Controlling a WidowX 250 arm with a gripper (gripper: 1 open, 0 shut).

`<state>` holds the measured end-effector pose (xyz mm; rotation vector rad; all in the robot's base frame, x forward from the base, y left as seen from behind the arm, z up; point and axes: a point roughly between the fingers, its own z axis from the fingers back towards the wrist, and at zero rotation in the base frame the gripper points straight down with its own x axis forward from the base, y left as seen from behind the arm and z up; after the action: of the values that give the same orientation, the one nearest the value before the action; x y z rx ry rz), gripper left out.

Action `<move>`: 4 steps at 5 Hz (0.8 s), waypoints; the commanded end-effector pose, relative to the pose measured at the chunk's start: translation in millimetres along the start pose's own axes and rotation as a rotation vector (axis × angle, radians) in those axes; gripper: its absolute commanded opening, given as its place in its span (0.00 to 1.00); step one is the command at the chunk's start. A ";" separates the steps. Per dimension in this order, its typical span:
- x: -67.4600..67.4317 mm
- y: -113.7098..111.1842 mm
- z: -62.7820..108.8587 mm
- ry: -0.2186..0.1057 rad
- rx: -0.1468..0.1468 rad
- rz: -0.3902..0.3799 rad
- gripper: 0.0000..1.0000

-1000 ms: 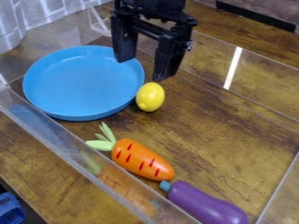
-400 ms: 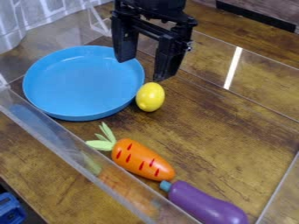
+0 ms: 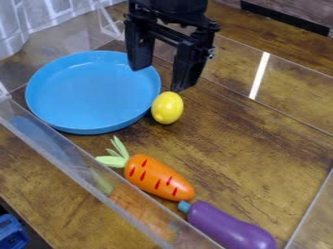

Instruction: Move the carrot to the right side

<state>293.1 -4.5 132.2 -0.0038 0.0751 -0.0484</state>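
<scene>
1. Near the front edge of the wooden surface (image 3: 247,126), inside a clear-walled enclosure: the carrot (image 3: 154,175), orange body with red marks, green top pointing back and left, tip pointing toward the lower right; it lies flat and nothing grips it
2. Just beyond the carrot's tip: a purple eggplant (image 3: 232,229), close to it though contact cannot be confirmed
3. Back left: a blue plate (image 3: 78,92), bare; a yellow lemon (image 3: 166,107) sits against its right rim
4. Above the plate's far right edge and behind the lemon: the pincer (image 3: 166,70), pointing straight down, its two dark fingers spread wide with nothing between them, well apart from the carrot
5. Step in hand (a judgement): the approach; the carrot has not been reached
6. Handling notes:
   - bring the pincer toward the viewer, passing clear of the lemon
   - turn the fingers to straddle the body across its width, at the thick middle and not the leafy top
   - descend fully before closing, since smooth tapered plastic may squirt out
   - lift clear of the eggplant before carrying right
   - set down on the open wood to the right, short of the clear wall
</scene>
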 end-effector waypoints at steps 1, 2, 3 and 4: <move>5.8 11.1 12.8 -0.050 0.002 0.031 1.00; 6.4 11.6 14.3 -0.052 0.003 0.028 1.00; 7.6 8.2 14.8 -0.051 0.005 0.015 1.00; 7.8 4.4 15.5 -0.051 0.006 0.007 1.00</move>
<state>295.7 3.4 133.9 -0.0033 0.0720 -0.0257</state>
